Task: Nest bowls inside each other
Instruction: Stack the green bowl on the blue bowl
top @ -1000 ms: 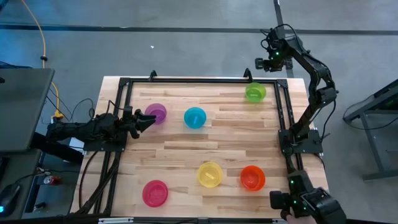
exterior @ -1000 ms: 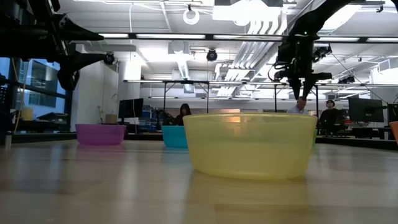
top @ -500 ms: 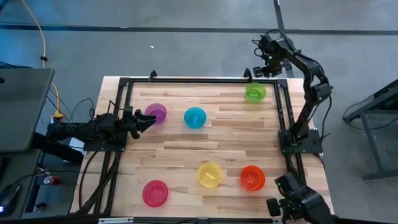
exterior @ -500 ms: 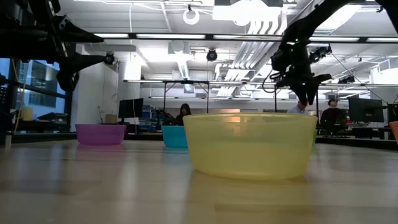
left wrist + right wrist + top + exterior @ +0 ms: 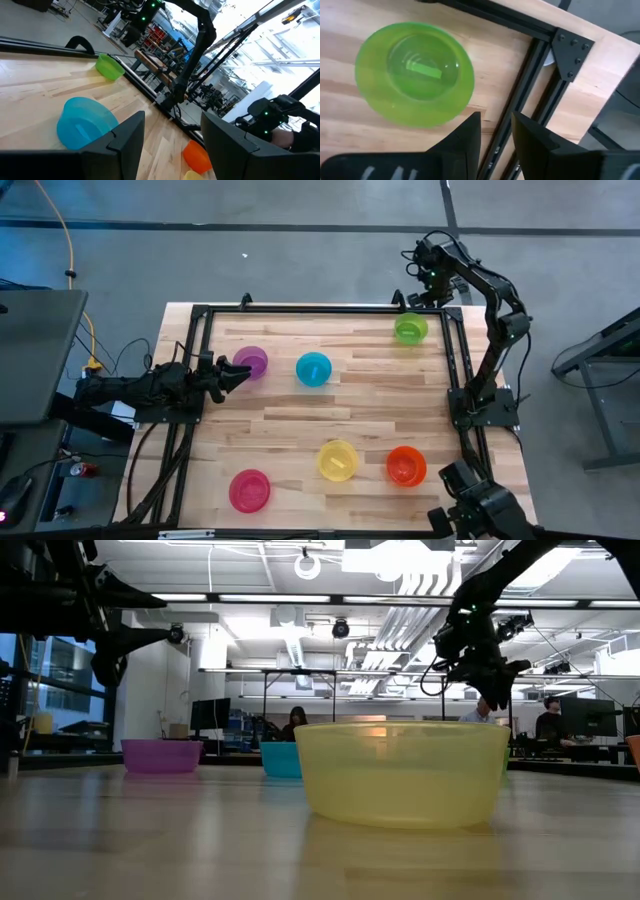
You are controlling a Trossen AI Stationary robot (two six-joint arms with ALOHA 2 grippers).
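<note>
Six bowls stand upright on their bases on the wooden table: purple [image 5: 251,362], blue [image 5: 313,369], green [image 5: 410,329], yellow [image 5: 338,460], orange [image 5: 406,466] and pink-red [image 5: 249,490]. My left gripper [image 5: 240,369] is open and hovers level beside the purple bowl's left rim, raised off the table [image 5: 118,638]. Its wrist view looks past the blue bowl [image 5: 82,122] toward the green one [image 5: 110,66]. My right gripper [image 5: 432,292] hangs high over the far right corner. It is open by a narrow gap [image 5: 496,131], just beside the green bowl [image 5: 415,72].
A black metal frame [image 5: 455,350] runs around the tabletop; its corner bracket [image 5: 572,52] lies under my right gripper. The yellow bowl [image 5: 402,772] stands close before the low camera. Bare wood lies in the table's middle. People sit at desks in the room behind [image 5: 297,720].
My right gripper has drifted a little toward the table's middle over the far edge and has tipped from pointing straight down to slanting. The bowls and my left arm have kept still.
</note>
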